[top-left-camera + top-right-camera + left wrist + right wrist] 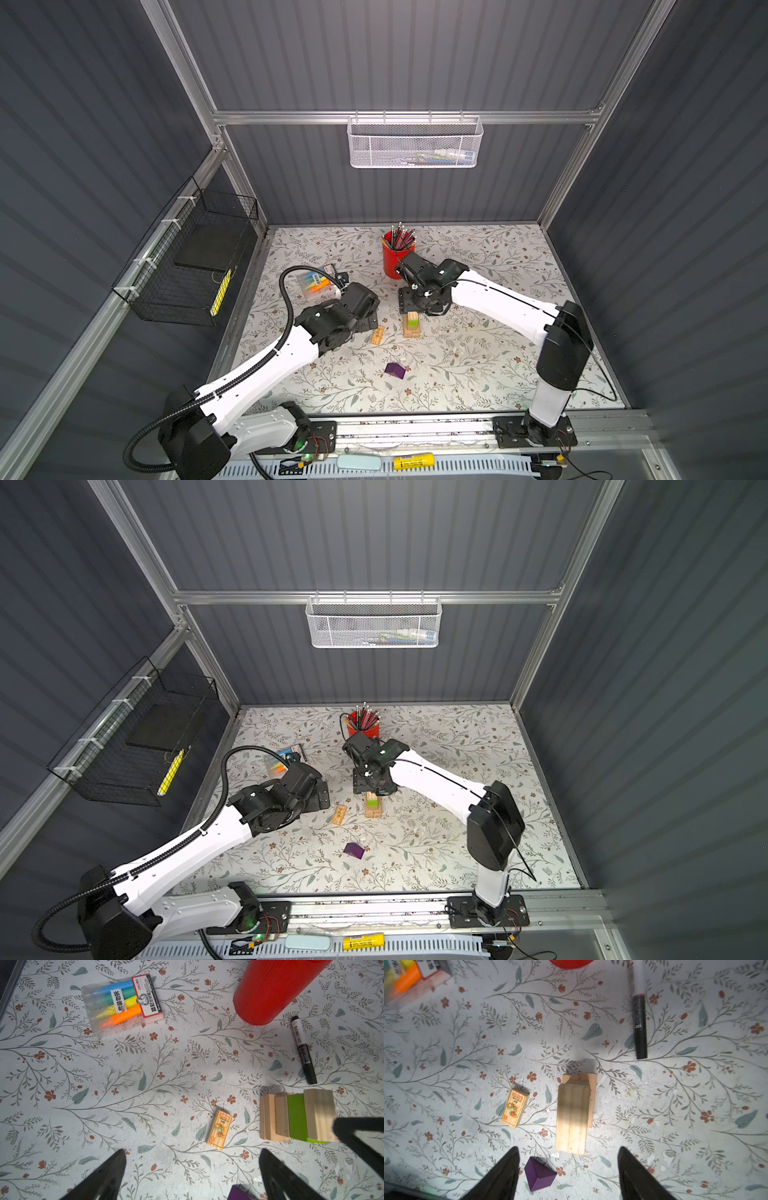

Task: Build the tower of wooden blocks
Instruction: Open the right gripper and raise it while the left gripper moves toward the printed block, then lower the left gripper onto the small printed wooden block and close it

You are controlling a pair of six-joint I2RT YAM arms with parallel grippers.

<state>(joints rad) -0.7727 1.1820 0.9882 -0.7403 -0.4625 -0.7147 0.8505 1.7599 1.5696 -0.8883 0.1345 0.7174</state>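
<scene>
One wood block tower (572,1118), tan brick topmost, standing free near right gripper (568,1148), jaws spread, empty; left gripper (192,1150) likewise; purple block (539,1176) apart.

Reaching over the near edge of the table (478,374) toward its middle, wrists bent down, the left gripper (193,1153) and right gripper (568,1148) both hold their jaws spread, empty.

In both top views we look steeply down from high above the near edge onto the whole flowered counter (498,374) (436,854). The wrist cameras hang close over it, facing almost straight down past the left hand (193,1151) and right hand (568,1148). Both wrist views share the block stack (295,1118) (571,1118), the printed block (219,1129) (514,1108), the black marker (303,1049) (640,1022) and the red cup (274,989) (571,963).
</scene>
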